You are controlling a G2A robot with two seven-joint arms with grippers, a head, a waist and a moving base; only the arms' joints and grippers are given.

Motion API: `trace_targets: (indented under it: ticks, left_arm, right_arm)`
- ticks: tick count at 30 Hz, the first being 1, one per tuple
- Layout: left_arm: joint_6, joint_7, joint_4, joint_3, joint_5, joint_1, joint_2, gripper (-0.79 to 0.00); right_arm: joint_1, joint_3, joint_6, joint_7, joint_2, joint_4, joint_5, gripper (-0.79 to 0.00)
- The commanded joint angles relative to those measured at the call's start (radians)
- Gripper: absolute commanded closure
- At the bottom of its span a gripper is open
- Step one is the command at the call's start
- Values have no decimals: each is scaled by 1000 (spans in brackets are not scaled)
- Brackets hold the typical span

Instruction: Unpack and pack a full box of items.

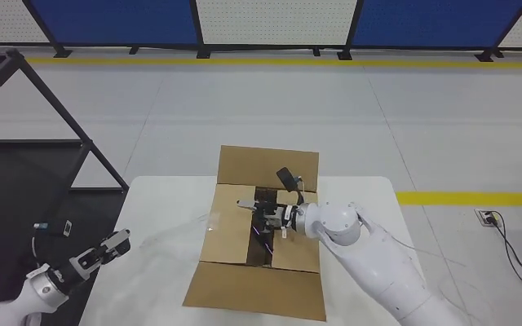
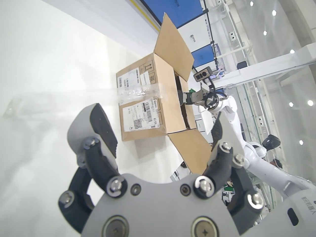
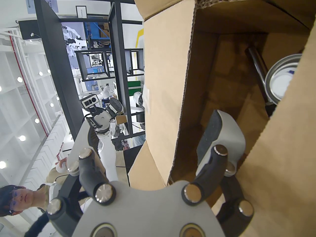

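Wide-open right gripper (image 3: 151, 122) fingers seem to straddle a box (image 3: 167, 62) flap; the left gripper (image 2: 158, 115) gapes empty.

Brown cardboard box (image 1: 232, 235) w/ white labels (image 2: 142, 118), white table (image 1: 163, 204), silver tin (image 3: 281, 80)

Strong light is thrown down from round ceiling lamps (image 2: 274, 12). Past the jaws of the left gripper (image 2: 158, 117), the white table (image 2: 49, 62) is washed out by glare, and a soft shadow is cast beside the box (image 2: 167, 92). Past the jaws of the right gripper (image 3: 151, 120), the box's inside is left dim. Straight lines are bent near the edges of both wrist views.
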Motion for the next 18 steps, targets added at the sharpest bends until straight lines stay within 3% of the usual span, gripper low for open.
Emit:
trace_targets:
  ticks: [1, 6, 18]
  left_arm:
    - [-13, 4, -1, -5, -11, 7, 0, -785]
    - [-28, -5, -3, -7, -39, 16, 0, -785]
    - [-26, 1, -4, -7, -40, 17, 0, -785]
  right_arm:
    - [8, -8, -22, 10, -9, 16, 11, -785]
    - [23, -21, -83, 4, -31, 49, 26, -785]
    - [5, -16, -90, -26, -33, 36, 20, -785]
